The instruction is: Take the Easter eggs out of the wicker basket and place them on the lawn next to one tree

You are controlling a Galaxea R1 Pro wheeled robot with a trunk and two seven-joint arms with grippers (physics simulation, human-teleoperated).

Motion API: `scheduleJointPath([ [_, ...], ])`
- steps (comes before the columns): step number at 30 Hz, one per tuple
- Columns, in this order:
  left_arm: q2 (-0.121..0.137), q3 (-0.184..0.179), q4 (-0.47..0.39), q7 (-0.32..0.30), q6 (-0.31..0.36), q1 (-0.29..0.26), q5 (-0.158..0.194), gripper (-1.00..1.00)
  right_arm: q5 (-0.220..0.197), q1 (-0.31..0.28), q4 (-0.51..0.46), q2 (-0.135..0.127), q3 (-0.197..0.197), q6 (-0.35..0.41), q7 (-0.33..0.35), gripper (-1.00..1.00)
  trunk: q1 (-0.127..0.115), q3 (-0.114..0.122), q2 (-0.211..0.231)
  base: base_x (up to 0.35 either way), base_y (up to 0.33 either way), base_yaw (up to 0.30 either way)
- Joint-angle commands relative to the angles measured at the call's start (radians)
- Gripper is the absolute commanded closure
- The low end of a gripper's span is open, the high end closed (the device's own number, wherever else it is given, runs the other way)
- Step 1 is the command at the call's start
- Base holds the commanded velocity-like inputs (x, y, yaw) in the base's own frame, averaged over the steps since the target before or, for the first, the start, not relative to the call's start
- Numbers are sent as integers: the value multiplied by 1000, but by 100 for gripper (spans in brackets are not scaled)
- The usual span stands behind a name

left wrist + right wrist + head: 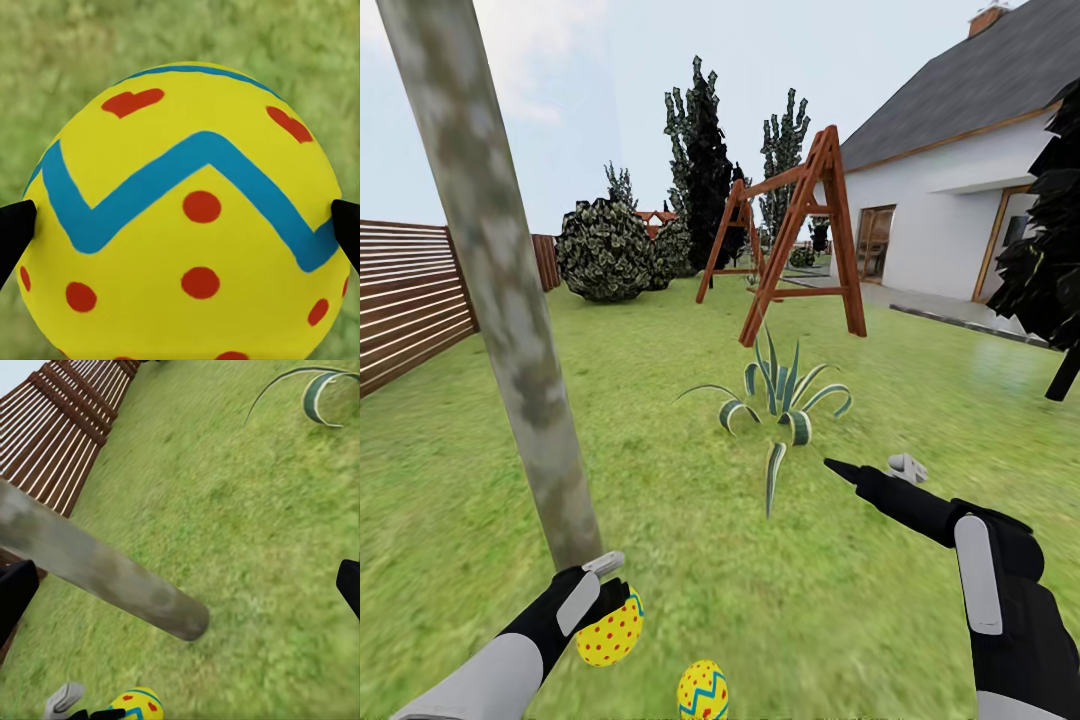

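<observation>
A yellow Easter egg [610,632] with red dots hangs just above the lawn [780,600], with my left gripper [603,592] shut on it right at the foot of the tree [510,330], whose pale mottled trunk leans up to the left. Up close, this egg [187,225] sits between the left gripper's [180,225] black fingertips [15,232]. A second egg [702,692] lies on the grass just to its right. My right gripper [870,467] hovers open and empty to the right, looking at the trunk [97,570] and the held egg [139,705]. The wicker basket is out of view.
A striped agave plant [785,400] grows mid-lawn ahead of the right gripper. Behind it stands a wooden swing frame [790,230]. A slatted fence [410,290] runs along the left, round bushes [605,250] at the back, a white house [950,210] and a dark cypress [1050,270] on the right.
</observation>
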Motion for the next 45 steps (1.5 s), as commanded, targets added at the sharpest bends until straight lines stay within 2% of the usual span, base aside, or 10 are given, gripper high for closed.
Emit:
scheduleJointPath([
  [1,1,-7,-3,9,2,0,10,100,4,-1,0,1,-3,5,10,-100,4,-4,-8,0,0,0],
  [32,1,-8,-4,7,-5,0,10,100,-4,-1,0,1,-3,5,10,-100,123,-101,-225,0,0,0],
  [45,-11,-8,-5,7,-6,0,11,100,-5,-1,0,1,-3,5,10,-100,173,-142,-316,0,0,0],
])
